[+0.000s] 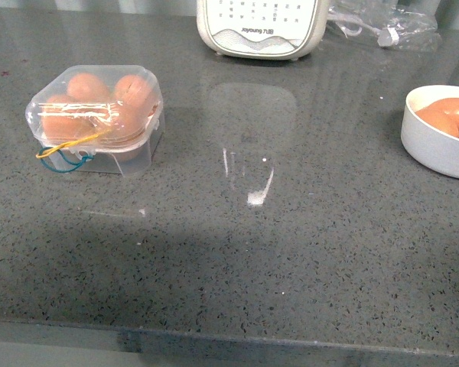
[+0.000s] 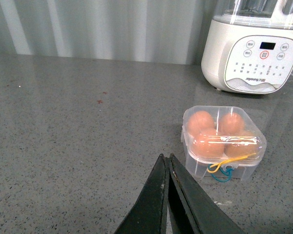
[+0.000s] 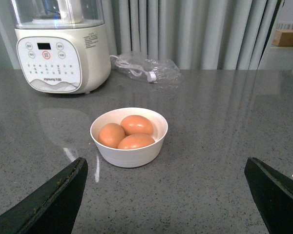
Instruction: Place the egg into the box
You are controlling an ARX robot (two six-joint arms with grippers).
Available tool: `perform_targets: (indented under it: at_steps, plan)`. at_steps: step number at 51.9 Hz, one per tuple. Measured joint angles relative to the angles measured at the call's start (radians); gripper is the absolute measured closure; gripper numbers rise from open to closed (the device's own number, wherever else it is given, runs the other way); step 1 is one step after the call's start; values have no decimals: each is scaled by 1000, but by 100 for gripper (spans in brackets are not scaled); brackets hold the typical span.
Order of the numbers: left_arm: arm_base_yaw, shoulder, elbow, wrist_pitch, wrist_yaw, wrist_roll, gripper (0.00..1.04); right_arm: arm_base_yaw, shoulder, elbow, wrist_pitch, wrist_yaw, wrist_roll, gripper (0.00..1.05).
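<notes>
The clear plastic box (image 1: pixel 96 118) stands at the left of the grey counter, lid closed, with brown eggs inside and a yellow and a blue-green band at its front. It also shows in the left wrist view (image 2: pixel 223 141). Three brown eggs (image 3: pixel 128 132) lie in a round white bowl (image 3: pixel 131 153), which shows at the right edge of the front view (image 1: pixel 436 145). My left gripper (image 2: pixel 165 161) is shut and empty, short of the box. My right gripper (image 3: pixel 166 170) is wide open and empty, short of the bowl. Neither arm shows in the front view.
A white kitchen appliance (image 1: pixel 260 27) with a button panel stands at the back centre of the counter. A clear plastic bag with a cable (image 1: pixel 382 27) lies at the back right. The counter's front edge (image 1: pixel 229 336) runs along the bottom of the front view.
</notes>
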Motion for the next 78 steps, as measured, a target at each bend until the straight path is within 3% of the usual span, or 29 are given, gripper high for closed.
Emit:
perform_targets:
  at_steps: [29,35,50,73,78]
  plan:
    - [0,-169,0,-169,0,0,101,0,0,0,0,0,0,7]
    - [0,-302,0,-330,0,0,101,0,0,0,0,1,0,7]
    - [0,-334,0,-340,0,0,100,0,0,0,0,0,0,7]
    - [0,-334,0,-340,0,0,7,0,0,0,0,0,0,7]
    - [0,-334,0,-340,0,1,7,0,0,0,0,0,0,7]
